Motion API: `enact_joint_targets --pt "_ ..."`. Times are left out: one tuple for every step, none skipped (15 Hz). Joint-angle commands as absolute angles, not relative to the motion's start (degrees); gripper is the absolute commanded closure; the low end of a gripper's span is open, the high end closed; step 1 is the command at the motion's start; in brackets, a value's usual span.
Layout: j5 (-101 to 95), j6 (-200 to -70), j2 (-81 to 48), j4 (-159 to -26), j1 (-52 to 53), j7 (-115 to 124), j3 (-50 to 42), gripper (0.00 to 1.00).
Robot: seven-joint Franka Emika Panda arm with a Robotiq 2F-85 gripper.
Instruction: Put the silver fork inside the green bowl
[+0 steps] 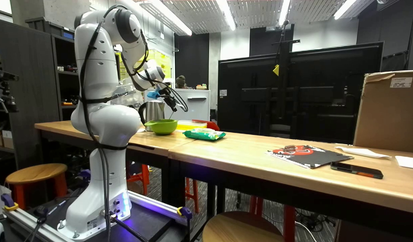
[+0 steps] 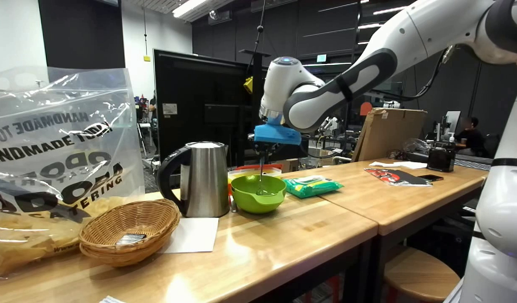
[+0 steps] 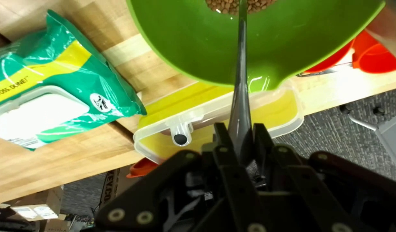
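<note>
The green bowl (image 1: 162,127) stands on the wooden table in both exterior views (image 2: 258,204). In the wrist view the bowl (image 3: 191,48) has small brown pellets in its bottom. My gripper (image 3: 237,137) is shut on the handle end of the silver fork (image 3: 241,74), one finger on each side. In an exterior view the gripper (image 2: 262,156) is above the bowl, pointing down, and the fork (image 2: 261,176) hangs nearly upright with its lower end inside the bowl. The fork's tines are out of the wrist view; whether they touch the pellets I cannot tell.
A steel kettle (image 2: 207,181) stands close beside the bowl. A green wipes pack (image 3: 56,87) and a clear-lidded yellow container (image 3: 275,108) lie near it. Red cups (image 3: 377,53) are by the bowl's rim. A wicker basket (image 2: 166,223) and a plastic bag (image 2: 65,168) stand farther along the table.
</note>
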State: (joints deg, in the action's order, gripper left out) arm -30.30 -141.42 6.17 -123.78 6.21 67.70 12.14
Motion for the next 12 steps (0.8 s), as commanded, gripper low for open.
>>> enact_joint_targets --pt "-24.9 -141.4 5.5 -123.1 6.5 64.2 11.5 0.95" --pt "-23.6 -141.1 5.6 -123.1 6.5 63.6 11.4 0.95" --pt "-22.5 -141.0 5.6 -123.1 6.4 63.0 11.3 0.95" --pt "-21.6 -140.8 5.6 -123.0 6.4 62.6 11.2 0.95" --pt "-20.7 -140.6 5.6 -123.0 6.4 61.9 11.1 0.95" --pt "-19.9 -140.5 5.6 -122.9 6.4 61.5 11.0 0.95" --pt "-18.4 -140.4 5.5 -122.9 6.4 60.6 10.8 0.95" --pt "-17.2 -140.2 5.5 -122.9 6.5 59.8 10.7 0.95" --pt "-15.8 -140.2 5.4 -122.8 6.5 58.9 10.5 0.95" --pt "-14.5 -140.0 5.4 -122.8 6.5 58.1 10.4 0.95" --pt "-13.6 -140.0 5.5 -122.8 6.4 57.5 10.3 0.95" --pt "-12.8 -139.9 5.5 -122.8 6.4 57.0 10.2 0.95"
